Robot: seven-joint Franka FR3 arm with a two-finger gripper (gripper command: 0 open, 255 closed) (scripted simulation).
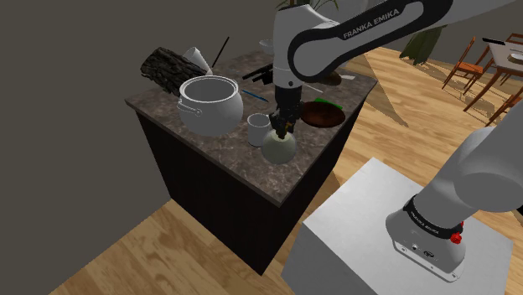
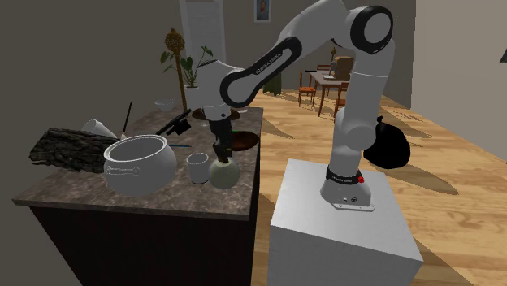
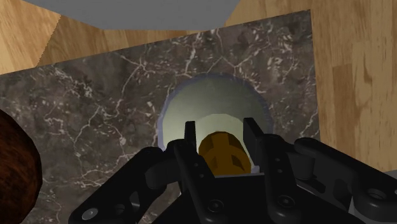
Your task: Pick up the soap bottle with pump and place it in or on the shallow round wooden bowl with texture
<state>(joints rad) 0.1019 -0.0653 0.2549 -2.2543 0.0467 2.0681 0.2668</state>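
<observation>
Found the gripper [image 3: 221,137] pointing straight down, its fingers [image 3: 189,135] pressed against either side of the bottle [image 3: 203,102], clasping the brown-gold pump [image 3: 222,154] at its top. Saw the bottle's round pale body standing upright on the dark marbled counter [image 1: 226,155], near the counter's edge, about the middle of the shoulder view. Noted a white cup [image 1: 257,130] just beside it on that view's left, and a big two-handled pot [image 1: 209,102] past the cup, farther left. Placed the bowl [image 1: 323,115], dark brown and shallow, up and to the right of the bottle in the shoulder view, near it but apart. Spotted a dark log [image 1: 168,67] at the counter's upper-left end. Read the white lettering [image 1: 377,23] "FRANKA EMIKA" on the black stretch of the arm [image 1: 310,50] at the top of that frame. Could not make out the small print on the ring of the base [image 1: 427,228] at lower right.
</observation>
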